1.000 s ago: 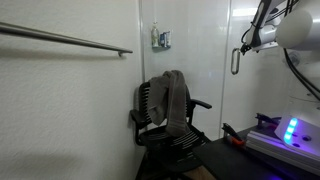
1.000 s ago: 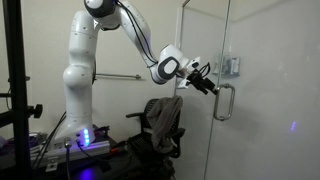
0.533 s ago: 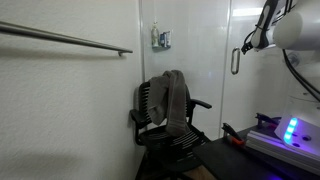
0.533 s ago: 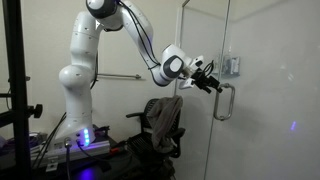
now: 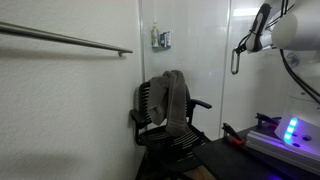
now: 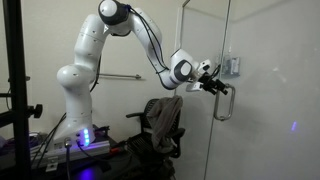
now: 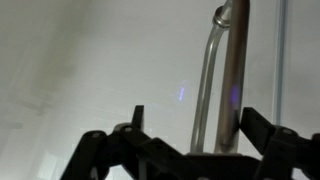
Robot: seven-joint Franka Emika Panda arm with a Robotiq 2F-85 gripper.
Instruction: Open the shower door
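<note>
The shower door [image 6: 265, 90] is a tall clear glass panel with a short vertical silver loop handle [image 6: 226, 102] near its edge. The handle also shows in an exterior view [image 5: 235, 61]. My gripper [image 6: 216, 86] is right at the upper part of the handle; it also shows at the handle in an exterior view [image 5: 243, 46]. In the wrist view the gripper [image 7: 198, 122] is open. The handle [image 7: 226, 80] stands upright between the two dark fingers, closer to the right finger [image 7: 262, 128]. I cannot tell if a finger touches it.
A long horizontal metal rail [image 5: 65, 38] runs along the wall. The white shower wall behind the glass carries a small soap holder [image 5: 160, 40]. A black office chair with a grey cloth [image 5: 170, 105] stands below it. The robot base [image 6: 85, 140] stands beside a black post [image 6: 14, 90].
The arm has stretched out and the gripper has moved towards the door, from short of the handle to around it. The door has not moved.
</note>
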